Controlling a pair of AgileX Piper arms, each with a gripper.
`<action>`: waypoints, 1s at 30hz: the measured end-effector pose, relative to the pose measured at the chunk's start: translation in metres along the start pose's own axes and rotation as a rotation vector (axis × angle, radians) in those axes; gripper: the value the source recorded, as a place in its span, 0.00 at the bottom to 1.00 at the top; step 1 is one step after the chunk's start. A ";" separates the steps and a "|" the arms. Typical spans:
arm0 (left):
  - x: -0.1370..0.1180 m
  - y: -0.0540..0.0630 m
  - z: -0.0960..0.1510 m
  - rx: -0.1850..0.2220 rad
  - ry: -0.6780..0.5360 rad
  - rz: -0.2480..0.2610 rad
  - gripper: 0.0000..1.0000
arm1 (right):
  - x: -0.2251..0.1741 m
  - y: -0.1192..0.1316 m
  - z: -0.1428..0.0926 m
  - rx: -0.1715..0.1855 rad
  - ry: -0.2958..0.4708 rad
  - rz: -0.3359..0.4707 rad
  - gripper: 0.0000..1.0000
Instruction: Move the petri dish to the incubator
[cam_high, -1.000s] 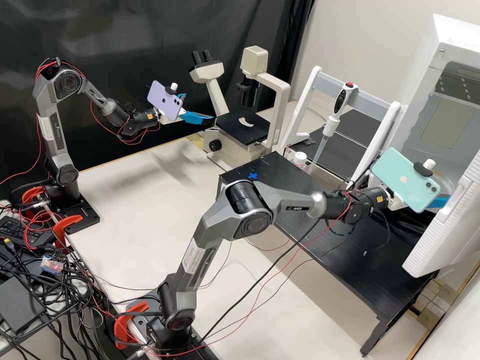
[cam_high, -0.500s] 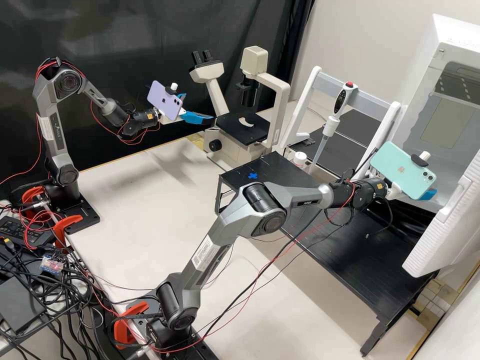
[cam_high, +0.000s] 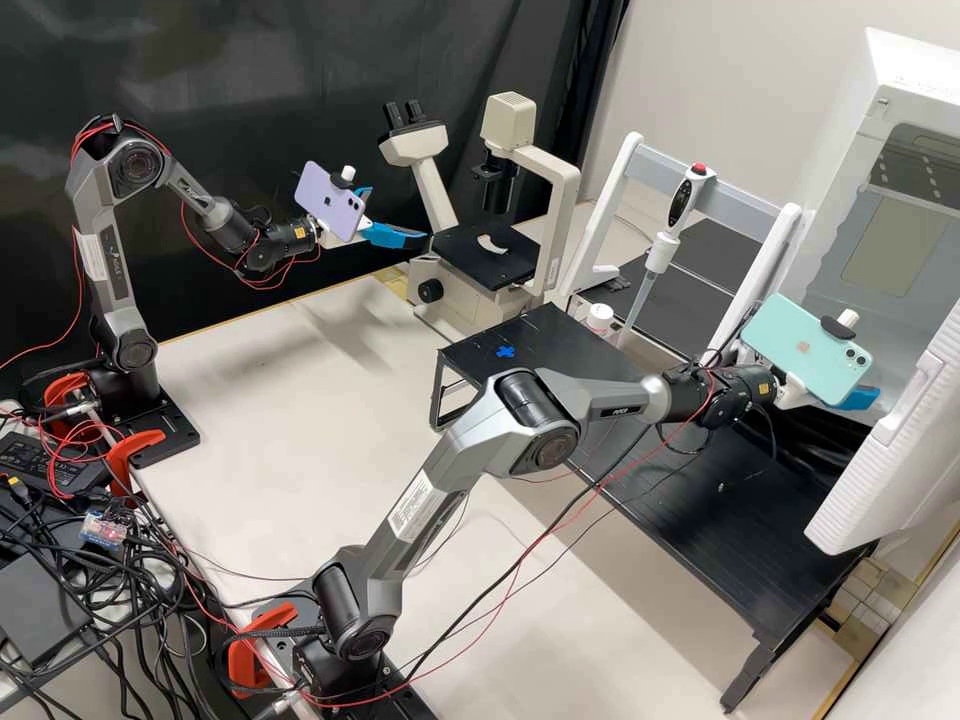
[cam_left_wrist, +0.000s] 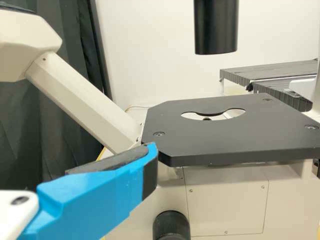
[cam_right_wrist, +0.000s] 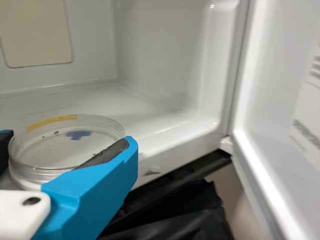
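Holds the petri dish pinched by its sides in the right gripper, roughly level at the mouth of the open incubator, likely to go in flat. Has the left gripper spread and empty beside the microscope, presumably to leave the doorway free.

The right gripper holds the clear petri dish between its dark pads, at the mouth of the white incubator. The dish carries one yellow strip and one blue mark. A beige panel is on the far wall. The open door stands to the right, and black crumpled material lies below, nearer.
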 end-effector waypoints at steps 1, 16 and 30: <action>0.000 0.000 0.000 0.000 0.000 0.000 1.00 | 0.000 0.001 0.001 0.000 -0.003 0.003 0.00; 0.000 0.000 0.000 0.000 0.000 0.000 1.00 | 0.000 -0.002 0.004 -0.019 0.000 0.009 1.00; 0.000 0.000 0.000 0.000 0.000 0.000 1.00 | -0.014 -0.013 0.012 -0.006 0.024 0.011 1.00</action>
